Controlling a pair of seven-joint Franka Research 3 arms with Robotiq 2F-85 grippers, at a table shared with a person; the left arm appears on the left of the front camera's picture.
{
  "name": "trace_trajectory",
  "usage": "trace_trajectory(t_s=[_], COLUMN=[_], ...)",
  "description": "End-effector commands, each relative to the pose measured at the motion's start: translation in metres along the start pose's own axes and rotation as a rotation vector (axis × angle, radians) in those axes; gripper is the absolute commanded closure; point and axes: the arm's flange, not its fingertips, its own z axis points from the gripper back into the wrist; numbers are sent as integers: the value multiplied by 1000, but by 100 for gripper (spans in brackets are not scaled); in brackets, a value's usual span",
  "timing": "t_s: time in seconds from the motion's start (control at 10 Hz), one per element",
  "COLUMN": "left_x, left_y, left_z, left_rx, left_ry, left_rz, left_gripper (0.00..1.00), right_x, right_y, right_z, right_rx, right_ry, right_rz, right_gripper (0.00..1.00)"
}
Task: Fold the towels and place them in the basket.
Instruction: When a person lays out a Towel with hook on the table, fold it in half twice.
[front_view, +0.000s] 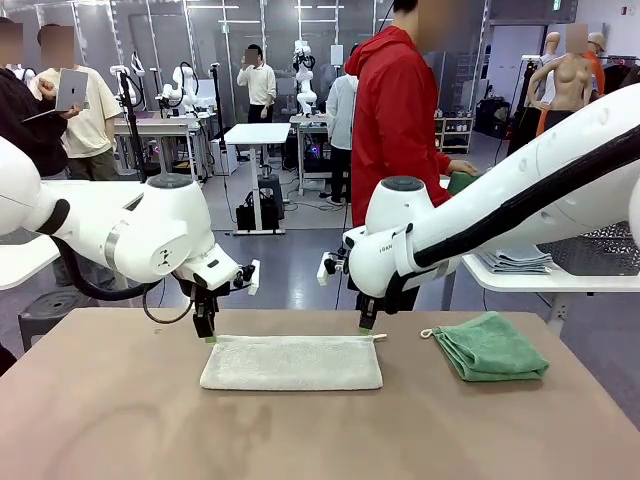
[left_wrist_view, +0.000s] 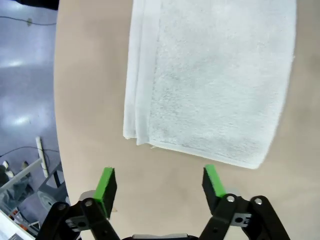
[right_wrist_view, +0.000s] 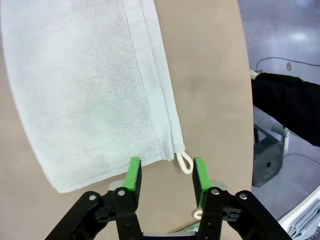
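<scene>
Here, the off-white towel lies folded flat in the middle of the brown surface. At its far left corner the left pincer hangs wide open, holding nothing. At its far right corner the right pincer is open too, with the towel's cord loop by its tips. The folded green towel lies to the right. A person in red stands behind.
</scene>
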Motion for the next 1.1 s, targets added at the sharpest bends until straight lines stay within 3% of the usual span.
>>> trace_trajectory(t_s=[0.0,0.1,0.2,0.5,0.7,0.8,0.9,1.0], left_x=[-13,-16,-22,-44,-57,-68,-78,-96], left_y=[-23,-33,-45,-59,-57,-61,-56,-60], left_z=[51,78,106,140,143,150,155,163], left_rx=[-81,-84,-95,-47,-46,-82,-95,-100], left_ry=[-54,-54,-64,-146,-209,-292,-354,-457], left_rz=[-33,-57,-64,-90,-62,-33,-27,16], left_gripper=[2,2,2,2,2,2,2,2], right_x=[-3,4,12,8,-3,-11,-14,-10], right_y=[20,33,46,78,89,98,98,89], right_z=[51,92,120,178,181,178,174,187], right_rx=[57,40,10,-89,-79,-25,-12,-62], right_ry=[7,47,99,229,271,239,175,267], right_rz=[-124,-216,-422,-837,-999,-1054,-1021,-988], right_gripper=[16,16,16,16,16,16,16,16])
